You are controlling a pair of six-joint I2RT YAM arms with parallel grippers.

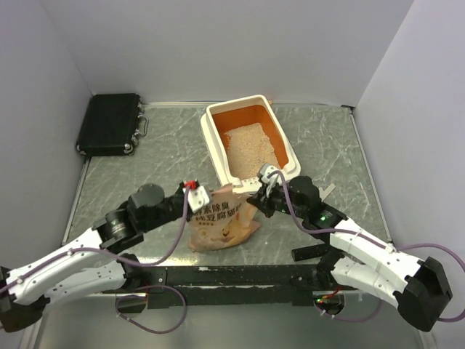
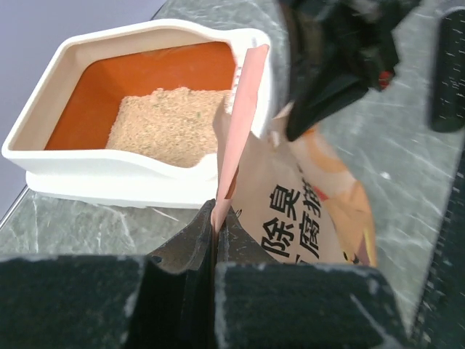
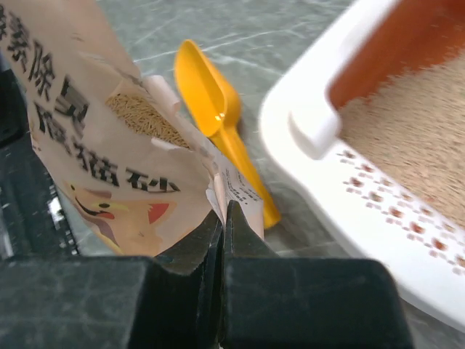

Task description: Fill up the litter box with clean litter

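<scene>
On the table [image 1: 131, 182], the litter box [image 1: 211, 120] sits at the far middle, litter [image 1: 248, 149] covering part of its orange floor. Just in front stands the bag [image 1: 218, 222]. My left gripper [image 2: 218, 219] pinches one top edge, and my right gripper [image 3: 224, 212] clamps the other. A scoop [image 3: 218, 116] lies beside the box.

Top cam's high behind the arms, looking down over the whole grey marbled desk [image 1: 160, 156]. Wrist cams sit super close behind the left end effector [image 2: 216, 218] and right end effector [image 3: 223, 214], facing inward. All three catch the peach-pink printed bag [image 1: 218, 222] and cream-white, orange-lined plastic litter box [image 1: 213, 134].
</scene>
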